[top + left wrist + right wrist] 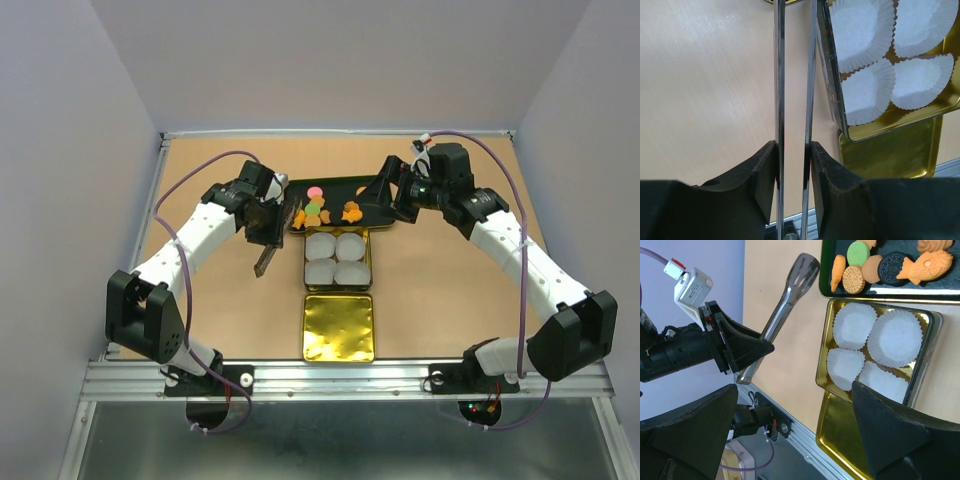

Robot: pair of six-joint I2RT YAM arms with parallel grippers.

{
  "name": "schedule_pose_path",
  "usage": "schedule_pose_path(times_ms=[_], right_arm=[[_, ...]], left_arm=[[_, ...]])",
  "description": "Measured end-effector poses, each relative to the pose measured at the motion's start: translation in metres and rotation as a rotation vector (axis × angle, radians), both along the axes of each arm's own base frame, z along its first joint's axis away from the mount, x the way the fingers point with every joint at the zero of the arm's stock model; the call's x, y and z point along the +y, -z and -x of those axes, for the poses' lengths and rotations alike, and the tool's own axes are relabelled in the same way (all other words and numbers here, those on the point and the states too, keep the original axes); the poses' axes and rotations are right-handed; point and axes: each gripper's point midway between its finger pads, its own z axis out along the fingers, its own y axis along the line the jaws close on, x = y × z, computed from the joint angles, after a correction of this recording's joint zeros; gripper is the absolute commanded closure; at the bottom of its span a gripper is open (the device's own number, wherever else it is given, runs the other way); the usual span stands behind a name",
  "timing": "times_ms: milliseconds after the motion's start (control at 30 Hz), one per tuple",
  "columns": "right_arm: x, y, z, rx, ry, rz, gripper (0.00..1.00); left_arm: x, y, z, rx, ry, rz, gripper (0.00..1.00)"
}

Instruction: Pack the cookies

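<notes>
Four paper cups (895,342) fill the tin (905,117); left gripper (793,150) clamps tongs (790,295), right gripper (795,390) shows jaws apart.

A tan wooden surface (450,300) sits inside a plain booth. Pale lavender-grey walls (340,60) rise on its left, right and far sides. A silver metal rail (340,378) runs along the near edge. Soft, even light throws only faint shadows.

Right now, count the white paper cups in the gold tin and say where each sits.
4, all in the gold tin, two by two: far-left cup, far-right cup, near-left cup, near-right cup. None appears hidden.
</notes>
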Motion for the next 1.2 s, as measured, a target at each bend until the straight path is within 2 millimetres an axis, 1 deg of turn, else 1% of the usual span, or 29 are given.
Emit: schedule_pose_path(times_ms=[67, 267, 500, 700, 833, 1000, 1200], right_arm=[[0.000, 0.000, 0.000, 0.000, 0.002, 0.002, 0.00], [-0.001, 0.001, -0.001, -0.001, 0.006, 0.008, 0.00], [-0.003, 0.004, -0.001, 0.004, 0.010, 0.018, 0.00], [-0.002, 0.011, -0.002, 0.025, 0.010, 0.030, 0.00], [-0.002, 0.014, -0.003, 0.030, 0.009, 0.033, 0.00], [-0.002, 0.017, -0.003, 0.036, 0.007, 0.038, 0.00], [-0.001, 0.023, -0.005, 0.050, 0.003, 0.050, 0.00]], left_arm=[[0.000, 0.001, -0.001, 0.001, -0.001, -0.003, 0.55], [0.001, 0.010, -0.002, 0.024, 0.006, -0.022, 0.55], [0.002, 0.011, -0.002, 0.022, 0.007, -0.031, 0.55], [0.006, 0.013, -0.004, 0.019, -0.005, -0.056, 0.55], [0.011, 0.011, -0.008, 0.005, -0.021, -0.083, 0.53], [0.012, 0.003, -0.015, -0.026, -0.031, -0.091, 0.48], [0.009, 0.007, -0.015, -0.016, -0.020, -0.096, 0.46]])
